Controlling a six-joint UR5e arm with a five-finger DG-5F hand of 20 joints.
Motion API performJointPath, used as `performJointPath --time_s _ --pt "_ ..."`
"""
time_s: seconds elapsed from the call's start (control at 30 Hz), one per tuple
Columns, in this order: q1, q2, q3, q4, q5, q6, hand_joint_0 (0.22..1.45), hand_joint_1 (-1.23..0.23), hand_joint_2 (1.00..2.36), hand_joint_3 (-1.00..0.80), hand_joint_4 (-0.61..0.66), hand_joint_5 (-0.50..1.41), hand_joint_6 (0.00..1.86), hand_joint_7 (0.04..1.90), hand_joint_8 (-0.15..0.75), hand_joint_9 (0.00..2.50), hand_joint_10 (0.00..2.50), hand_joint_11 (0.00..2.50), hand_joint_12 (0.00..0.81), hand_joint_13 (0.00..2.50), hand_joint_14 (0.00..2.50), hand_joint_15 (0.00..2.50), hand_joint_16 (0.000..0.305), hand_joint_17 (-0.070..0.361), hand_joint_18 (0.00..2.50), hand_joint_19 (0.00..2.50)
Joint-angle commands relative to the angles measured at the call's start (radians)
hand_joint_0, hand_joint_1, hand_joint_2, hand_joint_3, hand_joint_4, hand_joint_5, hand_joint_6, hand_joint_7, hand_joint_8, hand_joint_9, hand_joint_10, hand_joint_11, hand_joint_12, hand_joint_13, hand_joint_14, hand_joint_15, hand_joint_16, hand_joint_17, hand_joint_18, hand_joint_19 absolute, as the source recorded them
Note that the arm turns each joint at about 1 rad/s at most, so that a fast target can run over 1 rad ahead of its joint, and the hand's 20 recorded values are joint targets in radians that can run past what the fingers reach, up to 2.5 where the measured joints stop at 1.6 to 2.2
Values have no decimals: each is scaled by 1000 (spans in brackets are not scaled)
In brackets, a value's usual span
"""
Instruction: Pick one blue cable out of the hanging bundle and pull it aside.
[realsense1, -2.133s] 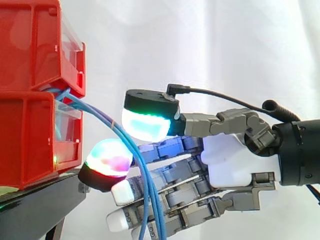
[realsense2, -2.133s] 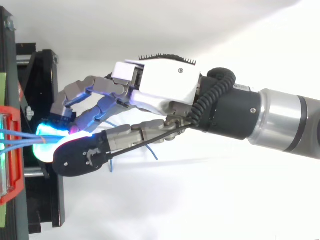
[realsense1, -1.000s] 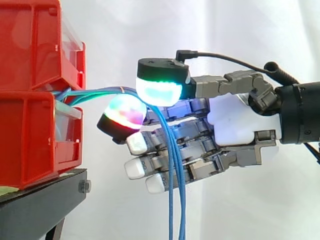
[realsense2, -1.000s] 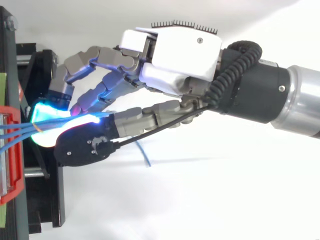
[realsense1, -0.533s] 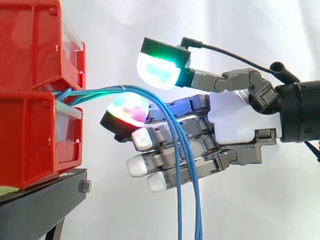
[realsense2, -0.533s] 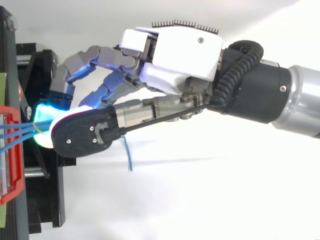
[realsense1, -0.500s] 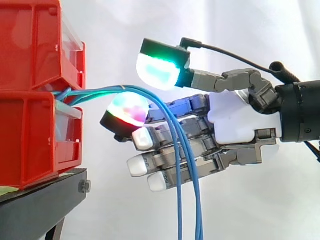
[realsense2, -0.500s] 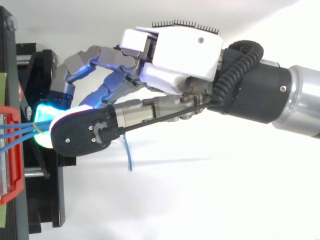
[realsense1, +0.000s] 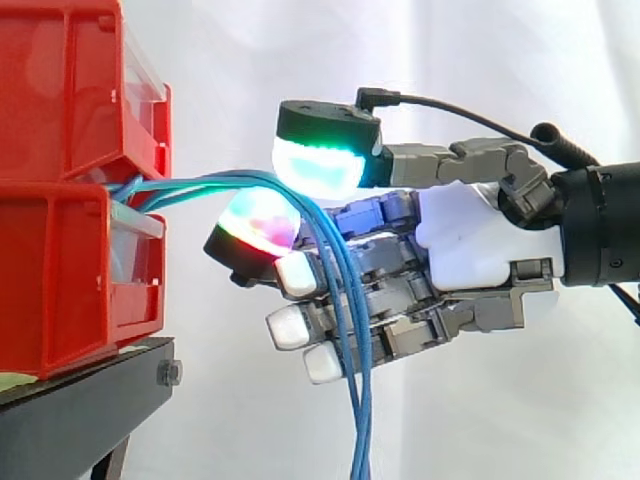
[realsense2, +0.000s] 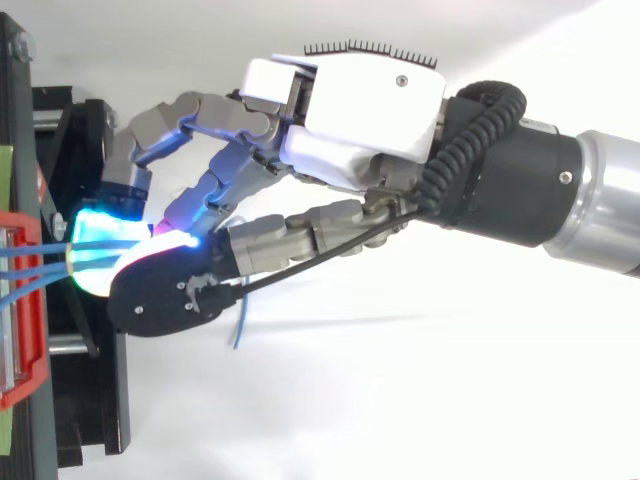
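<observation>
**Between bins and hand: whole bundle in the pinch, not one strand**

Side view: the blue cables (realsense1: 200, 185) come out of the gap between the two stacked red bins (realsense1: 60, 200) and run roughly level to the right. They cross clear air to the hand (realsense1: 470, 250), which reaches in from the right at that same height.

- Pinch: the thumb's green-glowing pad sits on top and the uppermost finger's magenta pad is underneath. The two are closed together with the cables passing between them.
- Count: I see several strands in the pinch and can't pick out one held apart from the rest.
- Past the pinch: the strands bend over the magenta pad and hang straight down. They cross in front of the lower fingers and leave the bottom edge.
- Lower fingers: mostly straight with white pads, pointing at the bins and wrapped round nothing.

Top view: the strands fan from the bin's edge at left and converge into the cyan/magenta glow where the pads meet. A loose blue length shows just below the thumb.

Bins sit on the black stand (realsense1: 80, 410), with the white curtain (realsense1: 450, 60) behind.
</observation>
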Motion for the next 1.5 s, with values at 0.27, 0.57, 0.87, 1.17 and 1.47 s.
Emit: performJointPath --time_s 0.27,0.57,0.87,1.17,1.47 --pt "0 1 0 0 0 0 816 -864 1011 -345 -218 -133 987 1028 244 911 17 542 319 807 17 442 46 103 652 456" --pt "0 -1 0 -3 2 2 746 -891 1000 -500 -153 -126 979 971 248 936 17 538 316 827 17 435 46 103 713 408" --pt "0 -1 0 -12 2 2 524 -657 1000 -500 35 -116 905 803 283 956 18 539 349 834 17 452 51 115 716 450" --pt "-2 -1 0 -15 2 2 587 -632 1015 -234 -2 -120 910 892 289 951 17 545 353 832 17 461 51 115 696 474" --pt "0 -1 0 -18 2 3 677 -820 1019 -117 -105 -134 963 884 269 914 19 563 337 820 19 458 49 110 698 465"
